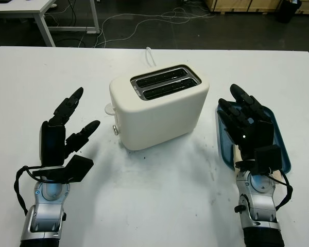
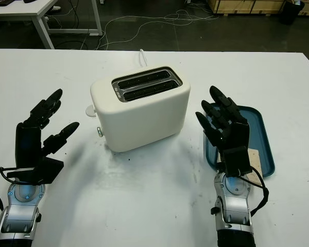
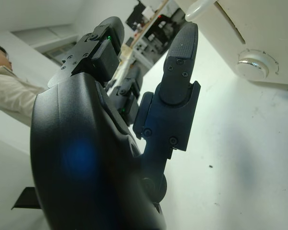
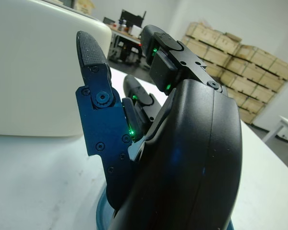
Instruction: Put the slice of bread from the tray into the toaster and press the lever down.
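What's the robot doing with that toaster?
Nothing is being held yet. A cream toaster sits mid-table with both slots empty. The robot's left hand is open, up beside the toaster's left end. Its right hand is open above the blue tray, where a slice of bread lies near the wrist. The bread isn't picked up yet.

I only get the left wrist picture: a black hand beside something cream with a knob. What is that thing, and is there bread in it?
Observer: A toaster, mid-table; both top slots are empty.
Operator: So where is the bread?
Observer: A slice of bread lies in a blue tray right of the toaster, partly behind the right hand.
Operator: Holding it?
Observer: No, that hand is open over the tray; the left hand is open left of the toaster.
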You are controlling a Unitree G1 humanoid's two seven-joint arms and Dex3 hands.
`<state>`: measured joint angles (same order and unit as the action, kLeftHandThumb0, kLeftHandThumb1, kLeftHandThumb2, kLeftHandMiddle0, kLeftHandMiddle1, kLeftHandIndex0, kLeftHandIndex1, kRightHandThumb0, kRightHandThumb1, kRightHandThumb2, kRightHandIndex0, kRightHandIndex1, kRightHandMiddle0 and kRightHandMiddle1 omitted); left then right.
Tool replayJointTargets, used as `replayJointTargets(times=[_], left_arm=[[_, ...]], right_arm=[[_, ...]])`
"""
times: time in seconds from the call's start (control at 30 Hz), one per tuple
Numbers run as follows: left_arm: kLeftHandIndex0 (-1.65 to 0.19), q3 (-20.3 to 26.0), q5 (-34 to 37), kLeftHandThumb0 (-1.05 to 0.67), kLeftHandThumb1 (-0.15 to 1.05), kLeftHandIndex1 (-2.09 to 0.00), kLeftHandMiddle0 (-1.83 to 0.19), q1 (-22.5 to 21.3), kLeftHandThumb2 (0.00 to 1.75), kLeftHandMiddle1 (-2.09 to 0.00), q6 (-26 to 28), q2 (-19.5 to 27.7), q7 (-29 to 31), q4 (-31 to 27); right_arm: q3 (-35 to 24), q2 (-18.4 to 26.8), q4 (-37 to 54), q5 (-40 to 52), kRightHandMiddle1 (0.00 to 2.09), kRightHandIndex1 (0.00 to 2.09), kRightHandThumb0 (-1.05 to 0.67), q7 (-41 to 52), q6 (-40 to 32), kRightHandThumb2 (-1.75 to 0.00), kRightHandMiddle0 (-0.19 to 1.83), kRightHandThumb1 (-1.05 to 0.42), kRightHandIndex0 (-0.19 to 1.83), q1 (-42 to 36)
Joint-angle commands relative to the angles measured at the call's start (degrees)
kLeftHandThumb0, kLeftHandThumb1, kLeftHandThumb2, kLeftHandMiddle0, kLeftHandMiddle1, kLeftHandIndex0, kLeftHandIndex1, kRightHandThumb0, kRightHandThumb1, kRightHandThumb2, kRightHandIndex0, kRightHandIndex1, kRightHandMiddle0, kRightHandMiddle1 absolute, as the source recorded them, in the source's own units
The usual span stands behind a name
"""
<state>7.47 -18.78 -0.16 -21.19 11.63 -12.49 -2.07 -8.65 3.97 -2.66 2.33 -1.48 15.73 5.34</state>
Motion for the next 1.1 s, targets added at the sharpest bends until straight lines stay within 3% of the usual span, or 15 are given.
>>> replayJointTargets(times=[0.0,0.37,0.63,0.87,1.07], left_arm=[[-0.51,0.0,-0.1,-0.53,0.92,0.00,-0.60,-0.4,0.11,-0.01,-0.6,0.4,-0.3,0.0],[-0.51,0.2,0.3,-0.52,0.92,0.00,-0.60,-0.3,0.10,-0.01,-0.6,0.6,0.0,-0.1],[-0.51,0.2,0.9,-0.51,0.92,0.00,-0.60,-0.6,0.10,0.00,-1.0,0.8,0.4,0.3],[-0.51,0.2,1.5,-0.53,0.92,0.00,-0.59,-1.0,0.12,0.00,-1.1,1.0,0.8,1.0],[-0.51,0.3,1.7,-0.52,0.92,0.00,-0.59,-1.3,0.10,-0.01,-1.0,1.1,0.8,1.3]], right_arm=[[-0.4,0.0,-0.2,0.6,0.00,0.00,-0.51,0.0,-0.1,0.00,0.62,-0.91,0.69,-0.3],[0.3,2.1,-0.8,-2.0,0.00,0.00,-0.53,0.7,1.0,-0.01,0.59,-0.92,0.67,-0.7],[2.0,14.1,-6.2,-22.8,0.01,0.01,-0.48,-5.6,12.7,-0.03,0.58,-0.92,0.66,-4.9],[3.4,24.5,-15.7,-36.7,0.00,0.00,-0.54,-17.6,22.6,-0.04,0.34,-0.92,0.39,-12.0],[7.4,32.3,-25.9,-47.7,0.00,0.00,-0.63,-33.1,30.4,-0.07,0.13,-0.92,0.12,-12.5]])
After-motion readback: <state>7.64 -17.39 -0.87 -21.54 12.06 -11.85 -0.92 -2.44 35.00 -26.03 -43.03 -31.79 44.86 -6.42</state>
